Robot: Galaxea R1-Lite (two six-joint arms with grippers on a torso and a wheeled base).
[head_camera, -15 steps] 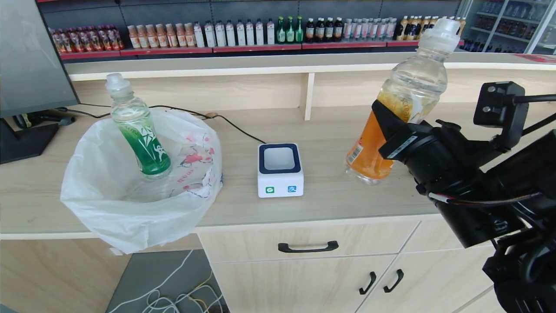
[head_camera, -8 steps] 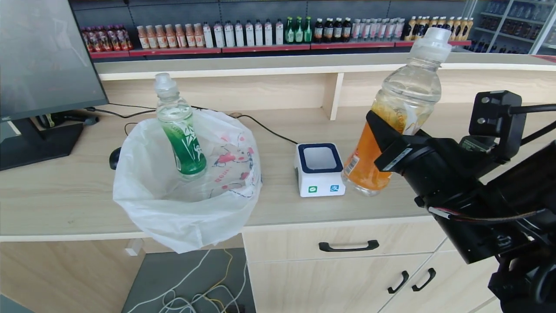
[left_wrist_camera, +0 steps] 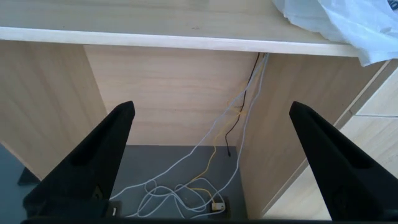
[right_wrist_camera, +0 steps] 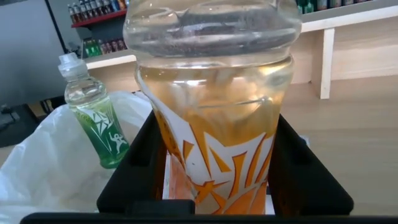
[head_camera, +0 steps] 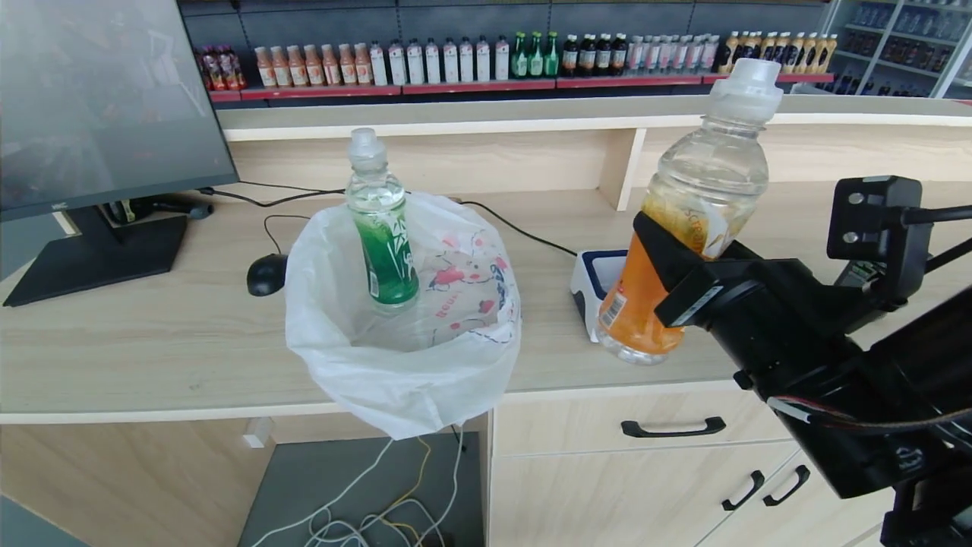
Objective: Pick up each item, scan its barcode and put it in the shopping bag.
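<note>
while inside the shopping bag, green bottle

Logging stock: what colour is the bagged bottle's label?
The bottle label is green with white markings; best in right wrist view.

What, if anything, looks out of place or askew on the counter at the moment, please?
The shopping bag sags over the front edge of the counter, and the green bottle inside it leans rather than standing straight; the bag might slump or slide. The orange bottle, held in the right tool, is tilted too.
</note>
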